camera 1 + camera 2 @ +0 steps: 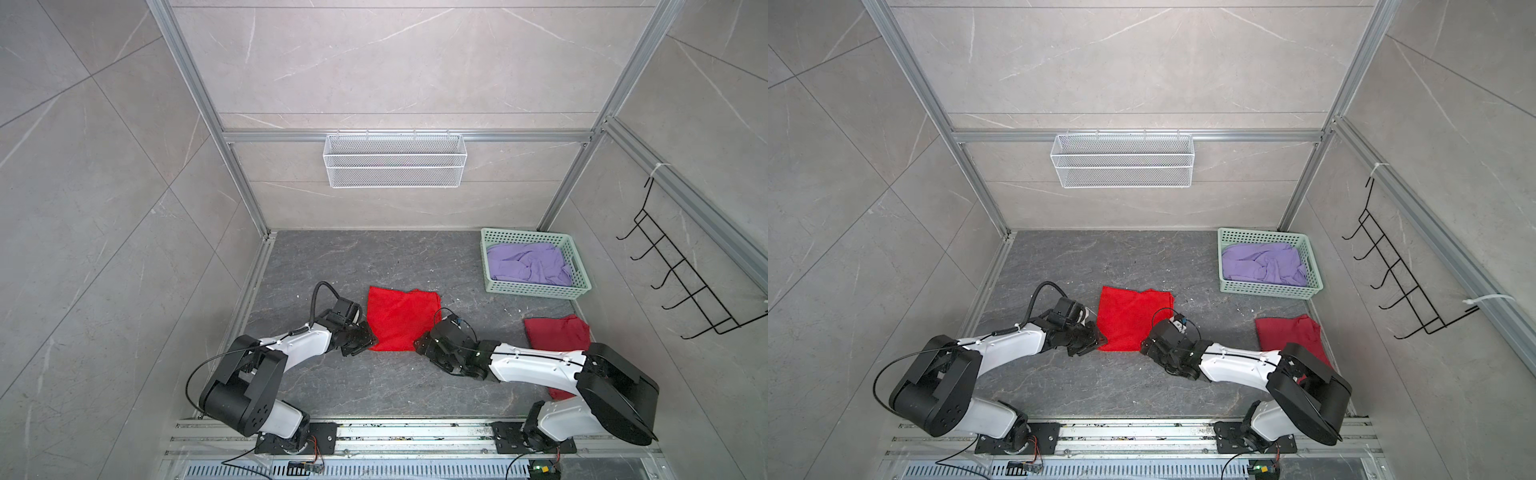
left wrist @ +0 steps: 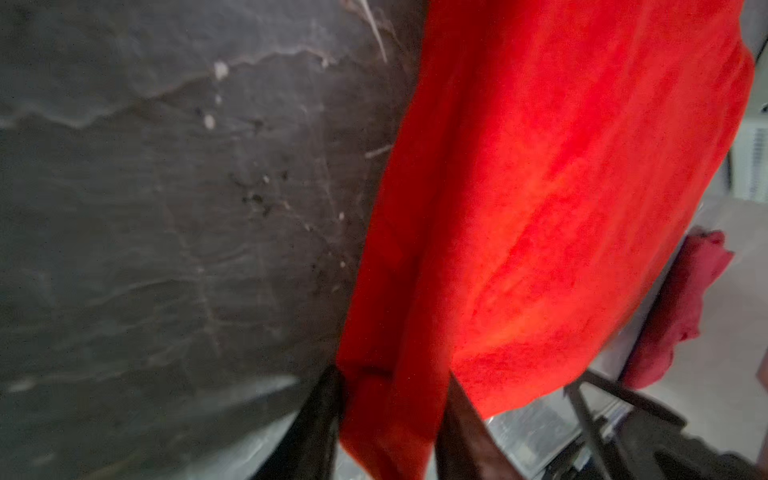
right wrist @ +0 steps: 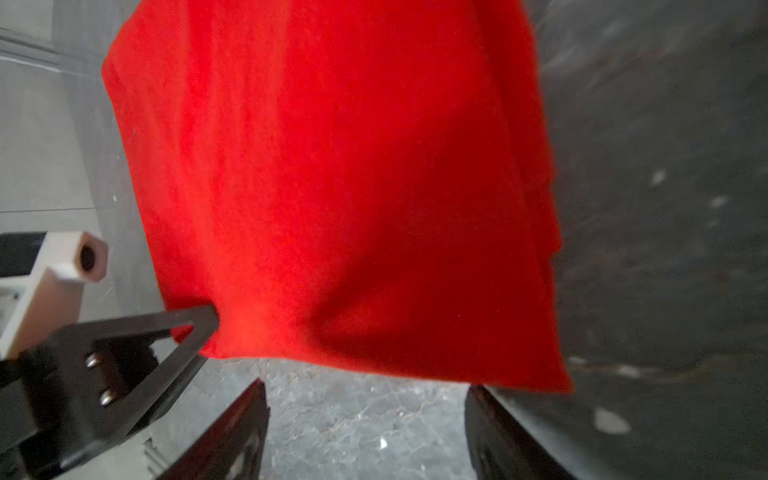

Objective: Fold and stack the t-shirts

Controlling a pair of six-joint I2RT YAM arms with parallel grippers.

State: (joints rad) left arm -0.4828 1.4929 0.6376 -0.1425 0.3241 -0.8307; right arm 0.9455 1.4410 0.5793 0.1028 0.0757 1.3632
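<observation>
Grey marble walls (image 1: 395, 62), dark stone floor (image 1: 374, 386)

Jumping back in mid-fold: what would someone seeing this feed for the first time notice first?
The bright red t-shirt, folded roughly square at the middle of the table, with the left gripper pinching its near-left corner and the right gripper open just short of its edge. Next, the lavender t-shirt crumpled in the mint-green basket at the far right, and the darker red t-shirt lying near right, partly under the right arm.
</observation>
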